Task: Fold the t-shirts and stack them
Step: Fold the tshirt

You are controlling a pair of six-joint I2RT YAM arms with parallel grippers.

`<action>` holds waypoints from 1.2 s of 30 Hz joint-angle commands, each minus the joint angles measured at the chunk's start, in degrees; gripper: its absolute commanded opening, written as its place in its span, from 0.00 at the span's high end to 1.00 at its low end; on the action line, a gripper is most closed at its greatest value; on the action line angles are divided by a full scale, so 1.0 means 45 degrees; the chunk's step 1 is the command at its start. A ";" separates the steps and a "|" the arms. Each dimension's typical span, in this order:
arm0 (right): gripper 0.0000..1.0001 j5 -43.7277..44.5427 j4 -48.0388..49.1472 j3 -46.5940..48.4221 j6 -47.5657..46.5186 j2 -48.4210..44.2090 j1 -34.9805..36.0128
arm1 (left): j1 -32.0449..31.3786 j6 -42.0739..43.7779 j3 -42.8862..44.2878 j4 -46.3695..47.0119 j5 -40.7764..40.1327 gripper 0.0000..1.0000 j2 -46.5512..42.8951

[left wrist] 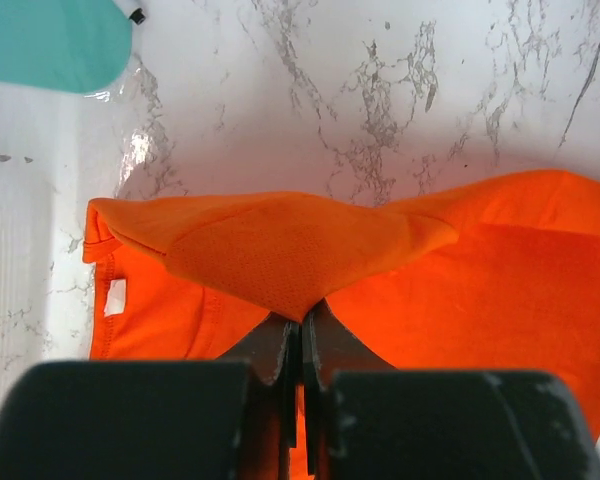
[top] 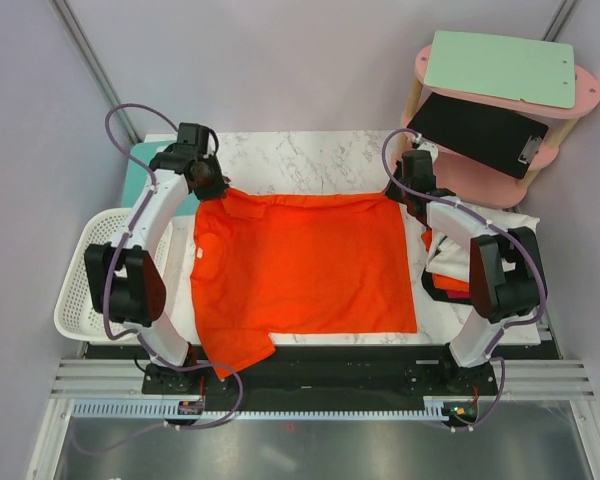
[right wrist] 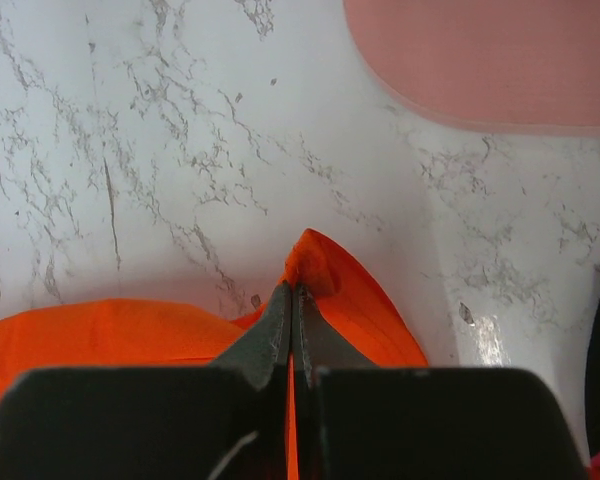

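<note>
An orange-red t-shirt (top: 300,265) lies spread on the marble table, collar at the left, one sleeve hanging over the near edge. My left gripper (top: 216,186) is shut on the shirt's far left sleeve (left wrist: 290,250), which is folded over toward the body. My right gripper (top: 400,190) is shut on the shirt's far right hem corner (right wrist: 325,275). More orange-red cloth (top: 450,270) lies bunched at the right, under my right arm, under a white cloth.
A white latticed basket (top: 80,290) stands off the table's left edge. A teal board (top: 140,165) lies at the far left (left wrist: 50,40). A pink shelf (top: 500,110) with a green board and a black clipboard stands at the far right.
</note>
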 commanded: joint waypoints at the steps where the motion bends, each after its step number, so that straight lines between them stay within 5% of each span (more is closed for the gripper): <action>1: 1.00 -0.0197 -0.0783 -0.0261 -0.0247 -0.0710 -0.0012 | 0.0334 -0.0443 -0.0615 0.0204 0.0583 0.98 -0.1092; 26: 1.00 -0.0101 -0.2288 -0.2800 -0.0443 -0.1453 0.0144 | 0.1369 0.0065 -0.4575 -0.0597 0.3398 0.98 -0.3142; 35: 1.00 0.0095 -0.2287 -0.2684 -0.0403 -0.1081 0.0320 | 0.1369 -0.0091 -0.6493 -0.1222 0.1567 0.98 -0.4803; 36: 1.00 0.0076 -0.2326 -0.2684 -0.0384 -0.1081 0.0359 | 0.1369 -0.0091 -0.6475 -0.1570 0.1409 0.72 -0.4804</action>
